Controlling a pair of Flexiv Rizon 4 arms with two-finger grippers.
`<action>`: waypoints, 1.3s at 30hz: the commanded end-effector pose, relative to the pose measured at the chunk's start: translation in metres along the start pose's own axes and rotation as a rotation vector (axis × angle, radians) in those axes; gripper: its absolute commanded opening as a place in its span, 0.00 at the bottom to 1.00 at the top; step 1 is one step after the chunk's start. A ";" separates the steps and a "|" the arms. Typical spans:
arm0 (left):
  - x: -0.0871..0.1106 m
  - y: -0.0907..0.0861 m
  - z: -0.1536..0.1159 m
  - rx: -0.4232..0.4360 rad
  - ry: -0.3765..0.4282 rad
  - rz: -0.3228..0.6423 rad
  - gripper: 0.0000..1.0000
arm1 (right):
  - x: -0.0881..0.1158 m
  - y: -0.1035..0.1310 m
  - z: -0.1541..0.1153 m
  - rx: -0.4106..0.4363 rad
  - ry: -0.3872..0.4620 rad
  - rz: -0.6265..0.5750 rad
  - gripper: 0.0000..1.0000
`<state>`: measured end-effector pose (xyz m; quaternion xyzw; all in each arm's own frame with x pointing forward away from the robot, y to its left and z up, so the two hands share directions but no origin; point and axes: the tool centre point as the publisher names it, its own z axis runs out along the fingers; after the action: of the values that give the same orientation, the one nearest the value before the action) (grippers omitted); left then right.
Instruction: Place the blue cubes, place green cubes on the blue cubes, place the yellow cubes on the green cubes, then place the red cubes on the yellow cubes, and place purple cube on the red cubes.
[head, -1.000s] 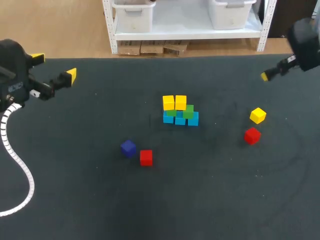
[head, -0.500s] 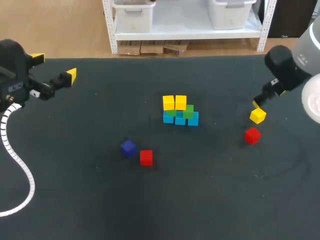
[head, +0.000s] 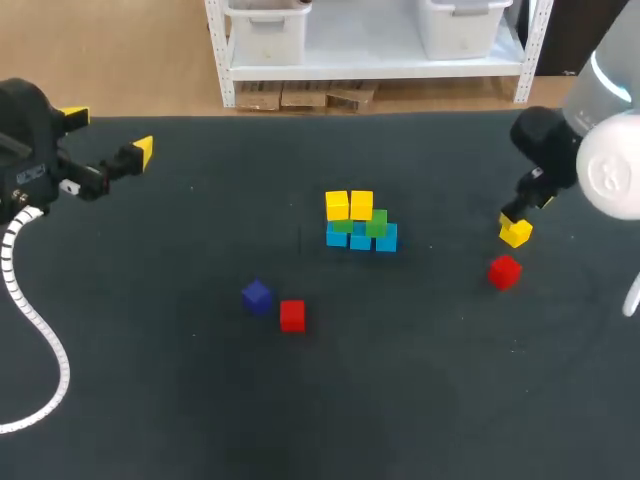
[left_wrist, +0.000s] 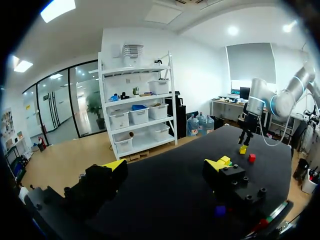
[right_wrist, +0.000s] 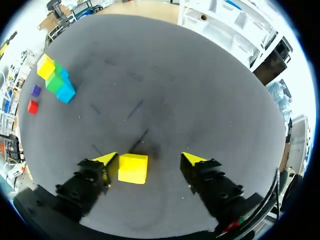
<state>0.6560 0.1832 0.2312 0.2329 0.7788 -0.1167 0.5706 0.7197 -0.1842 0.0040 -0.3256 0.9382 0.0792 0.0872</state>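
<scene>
A stack stands mid-table: blue cubes (head: 360, 238) at the base, green cubes (head: 376, 222) on them, two yellow cubes (head: 349, 204) on top. A loose yellow cube (head: 516, 233) lies at the right, and my right gripper (head: 512, 220) is down over it. In the right wrist view this yellow cube (right_wrist: 133, 168) sits between the fingers of the right gripper (right_wrist: 150, 160), close against one finger with a gap to the other, so the gripper is open. One red cube (head: 504, 271) lies just in front of it. Another red cube (head: 292, 315) and the purple cube (head: 256, 296) lie front of centre. My left gripper (head: 108, 135) hangs open at the far left.
The dark table (head: 450, 400) is bare across its front. The left arm's white cable (head: 40, 340) curls over the table's left edge. In the right wrist view the stack (right_wrist: 55, 80) is far off to one side.
My right arm has swung in from the back right corner and come down onto the loose yellow cube. The left arm and all cubes have stayed put.
</scene>
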 end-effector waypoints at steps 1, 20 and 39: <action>0.000 0.002 -0.001 0.009 -0.002 0.000 1.00 | 0.003 0.000 -0.002 -0.015 0.023 -0.010 0.63; 0.000 0.002 -0.001 0.009 -0.002 0.000 1.00 | 0.019 0.011 0.000 -0.049 0.119 -0.078 0.67; 0.000 0.002 -0.001 0.009 -0.002 0.000 1.00 | 0.015 0.014 -0.003 -0.062 0.125 -0.197 0.00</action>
<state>0.6560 0.1832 0.2312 0.2329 0.7788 -0.1168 0.5706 0.6969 -0.1829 0.0034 -0.4186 0.9047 0.0748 0.0255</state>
